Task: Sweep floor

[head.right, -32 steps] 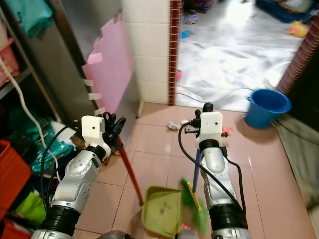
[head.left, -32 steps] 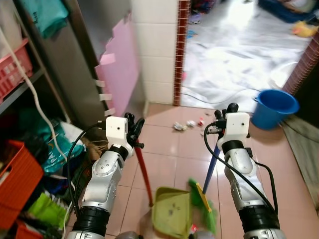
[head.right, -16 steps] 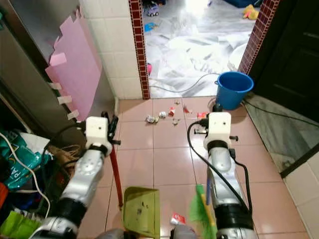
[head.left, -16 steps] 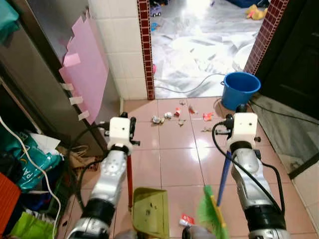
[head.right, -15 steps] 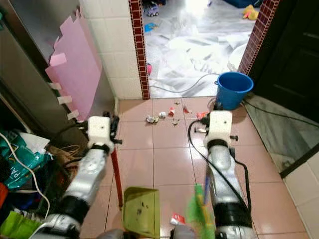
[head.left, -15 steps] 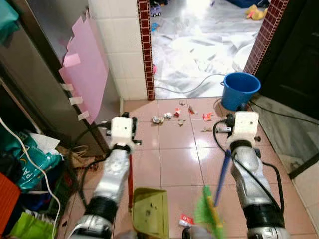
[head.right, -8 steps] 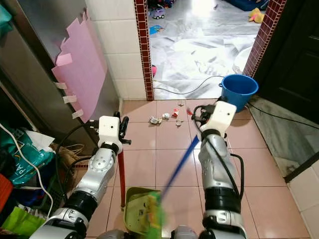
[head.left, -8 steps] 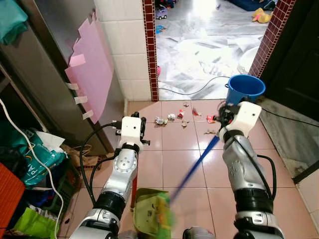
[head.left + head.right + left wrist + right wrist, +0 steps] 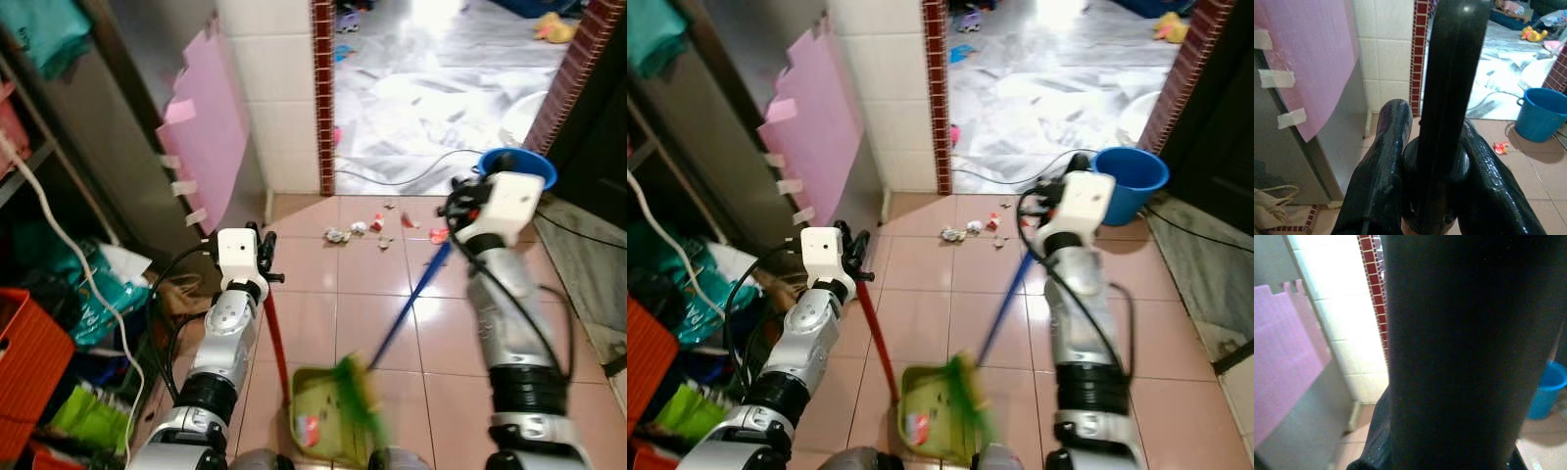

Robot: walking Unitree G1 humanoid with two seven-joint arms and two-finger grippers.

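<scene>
Left gripper [image 9: 263, 257] clamped round the top of the dustpan handle [image 9: 276, 338], both black fingers [image 9: 1378, 161] squeezed against the dark shaft in the left wrist view. Red handle running nearly upright, leaning a touch, down to the green dustpan [image 9: 323, 428] flat on the floor right in front of the robot. Small red-and-white scrap [image 9: 310, 429] lying inside the pan.

Right gripper [image 9: 458, 208] up high on the broom handle [image 9: 407, 309], with the dark shaft blocking most of the right wrist view; looks gripped tight, though the fingers themselves are hard to make out there. Blue handle slanting long and diagonal, top end at the right gripper, bottom end down toward the robot's left. Green broom head [image 9: 359, 391] blurred, sitting at the right edge of the dustpan, bristles over the pan.

Glossy salmon-pink floor tiles [image 9: 323, 294], shiny enough to reflect. Loose heap of litter [image 9: 377, 224] farther ahead, crumpled wrappers and red bits, well apart from the pan. Round blue plastic bucket [image 9: 1130, 182] by the doorway on the right. White tiled wall [image 9: 274, 88] with a dark-red brick trim strip, pink foam sheet [image 9: 211, 137] taped on a steel panel. Cluttered shelf side on the left with an orange crate [image 9: 29, 362] and bags, so tight there; open tile straight ahead to the doorway.
</scene>
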